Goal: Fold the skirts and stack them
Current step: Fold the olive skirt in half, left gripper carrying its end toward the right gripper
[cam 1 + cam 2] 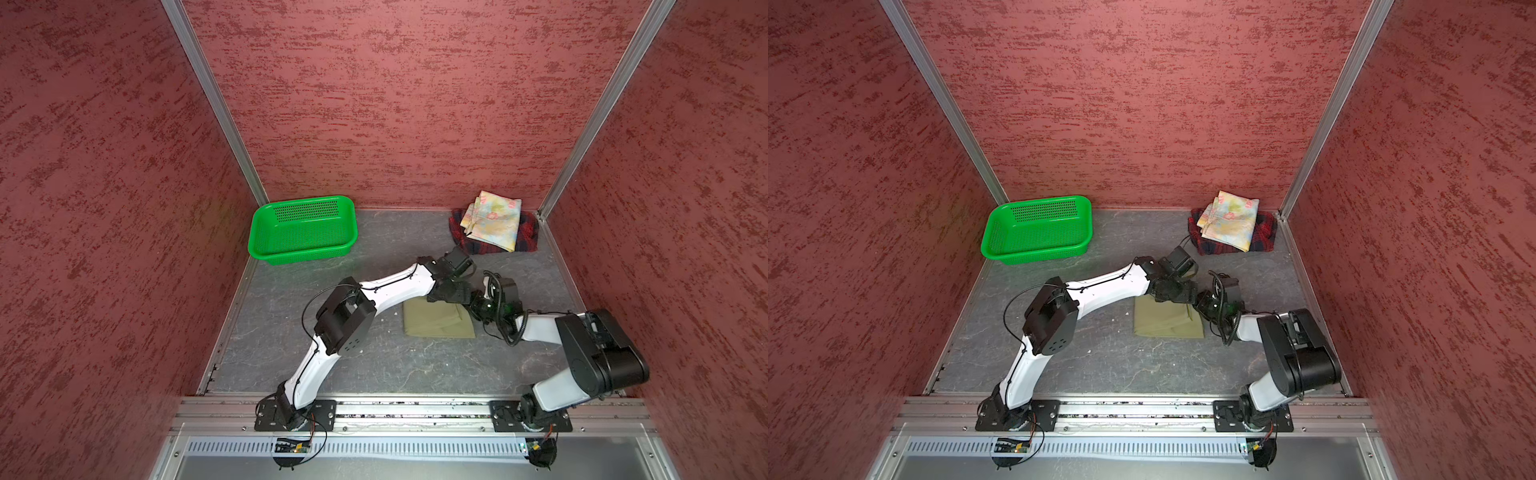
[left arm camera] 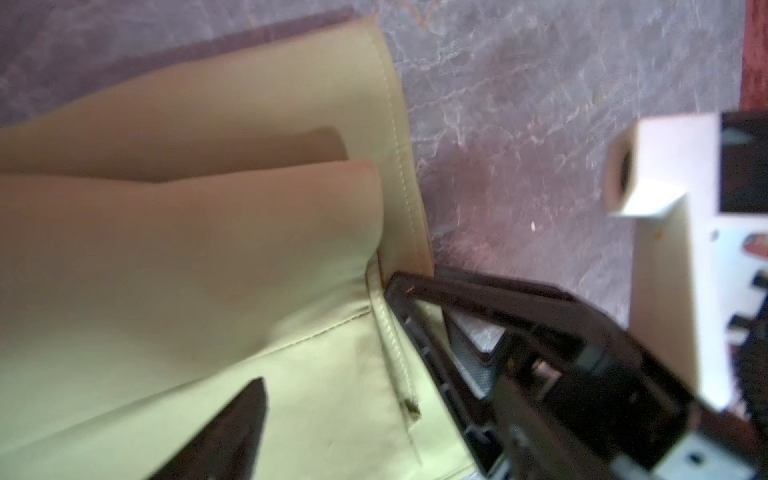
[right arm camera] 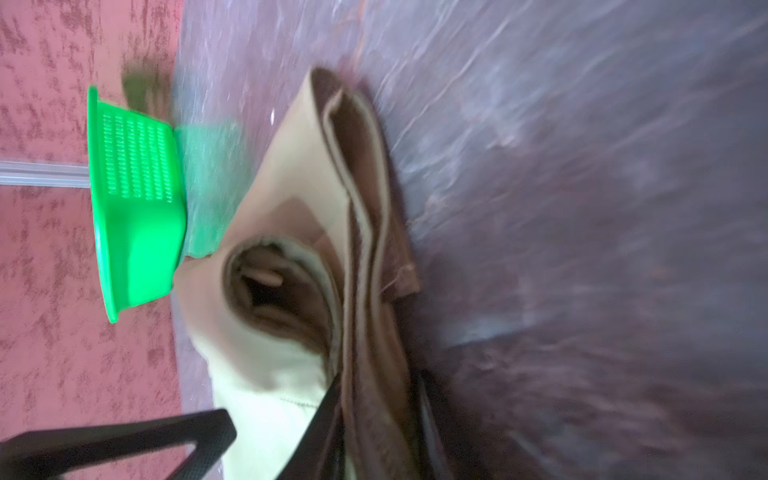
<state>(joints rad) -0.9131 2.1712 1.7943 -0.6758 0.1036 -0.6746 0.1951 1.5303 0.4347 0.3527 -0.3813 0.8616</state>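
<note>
Left wrist view gives you the clearest read. The left pincer stands spread wide over the khaki skirt, with one finger on the top layer and the other at the stitched hem, pinching nothing. Right wrist view shows the right pincer with a pale layer of that skirt between its fingers. Blur hides whether they press on it, so you cannot tell.

In both top views the khaki skirt lies as a folded rectangle near the middle of the table, a touch toward 3 o'clock. Both pincers crowd its 12-to-2 o'clock edge. At 1 o'clock, in the far corner, the floral skirt sits folded on the plaid skirt. The green basket stands at 11 o'clock, well apart from the skirts.

I judge that you are on the last skirt, with its fold about done and the stacking not yet begun. Your next move calls for a grip through every layer at the edge. The right wrist view shows a loose loop bulging in the fold, so a pinch on the top layer alone would likely let it fall open. Then carry it to 1 o'clock and lay it squarely on the floral one.

Count: three skirts, two stacked and one apart; one basket; two pincers.
</note>
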